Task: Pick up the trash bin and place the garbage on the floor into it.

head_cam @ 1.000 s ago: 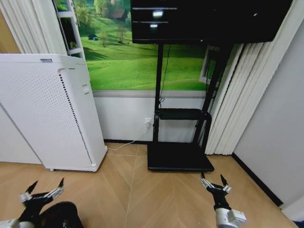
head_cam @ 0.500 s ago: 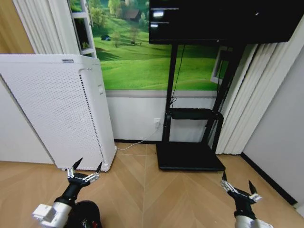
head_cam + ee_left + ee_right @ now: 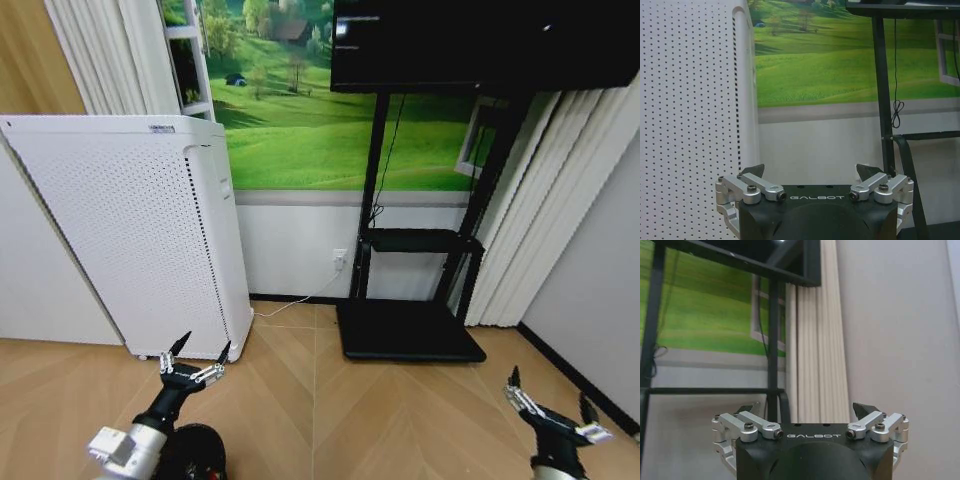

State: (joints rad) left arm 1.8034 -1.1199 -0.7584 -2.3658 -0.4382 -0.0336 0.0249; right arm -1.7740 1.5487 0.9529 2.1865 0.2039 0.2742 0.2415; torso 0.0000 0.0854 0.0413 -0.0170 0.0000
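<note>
Nearest, at the lower left of the head view: left claw [image 3: 200, 348], fingers spread wide and gripping nothing, held well above the wooden floor [image 3: 330, 410], in front of the tall white perforated unit [image 3: 140, 240]. Directly beneath that arm, at the picture's bottom edge: a dark rounded shape [image 3: 195, 460], possibly the trash bin, though too cut off to tell. Lower right of the head view: right claw [image 3: 548, 392], likewise splayed open and empty, above bare floor near the grey side wall [image 3: 600, 260].

Seen from the left wrist: left claw [image 3: 813, 171] with fingertips well apart, pointing at the white wall beside the perforated panel [image 3: 687, 115]. Seen from the right wrist: right claw [image 3: 809, 407], tips parted, facing pale curtains [image 3: 817, 355] and the grey wall.

Farther back: black stand base plate [image 3: 410, 335] lying on the floor, a small black shelf [image 3: 420, 240] above it, uprights rising to a dark screen [image 3: 480, 45]. Behind everything: white lower wall with a socket and cable [image 3: 300, 298], and a green meadow mural [image 3: 300, 120] above.
</note>
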